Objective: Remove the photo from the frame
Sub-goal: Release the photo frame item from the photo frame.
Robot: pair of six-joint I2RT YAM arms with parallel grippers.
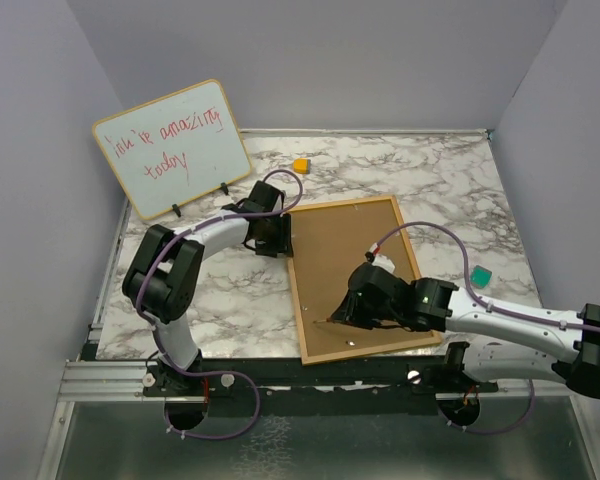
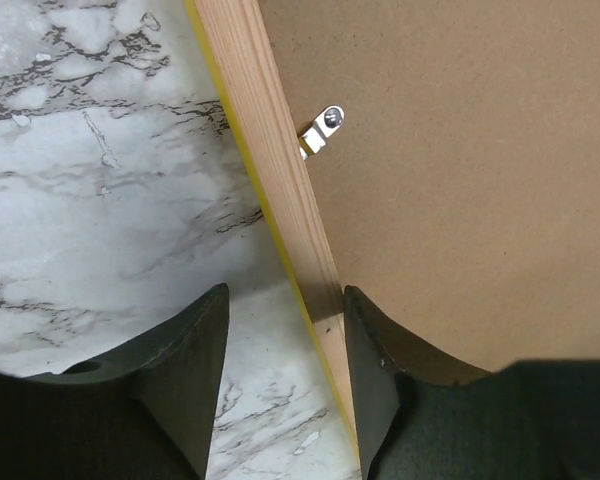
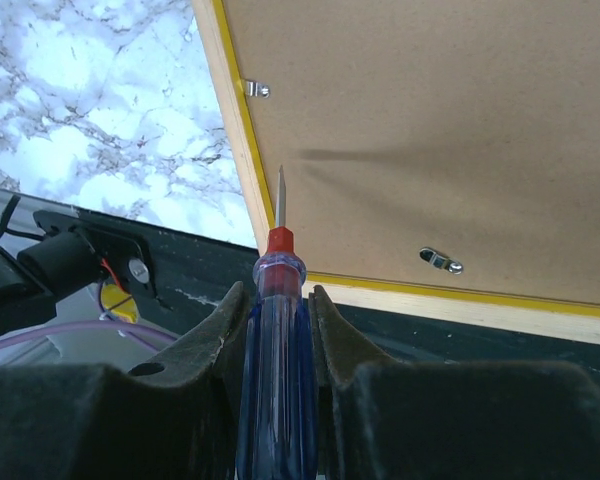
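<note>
The frame [image 1: 350, 275] lies back-up on the marble worktop [image 1: 450, 190], its brown backing board facing the cameras. The left pincer [image 2: 285, 310] stands released, its fingers straddling the frame's wooden left edge just short of a small metal clip [image 2: 325, 128]. The right pincer [image 3: 277, 295] is clenched on a blue-handled screwdriver [image 3: 275, 370], whose tip hangs over the frame's near-left corner.
</note>
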